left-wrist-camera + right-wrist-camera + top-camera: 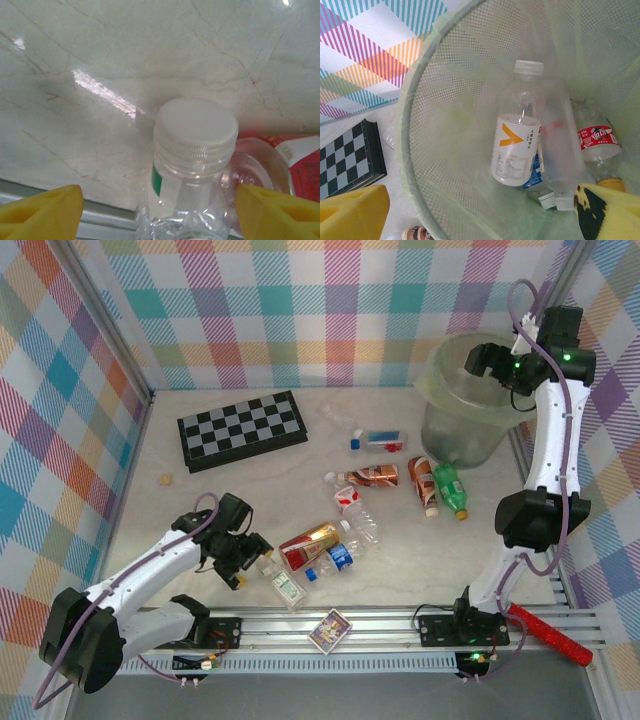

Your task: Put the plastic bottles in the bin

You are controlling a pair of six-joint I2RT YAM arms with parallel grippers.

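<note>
The left end effector (160, 210) is held low over the tabletop (100, 60), jaws apart. Its yellow fingers (42, 207) are set either side of a clear white-capped bottle (195, 130), which lies between them. A gap is seen on the left (on the right, contact cannot be told). A red-labelled bottle (300, 165) lies just beside it. The right end effector (480, 210) is spread wide and empty above the bin (420, 115), in which an orange-marked bottle (515, 145) is seen lying. Other loose bottles (310, 545) are scattered mid-tabletop, near the chequered board (242, 428).
</note>
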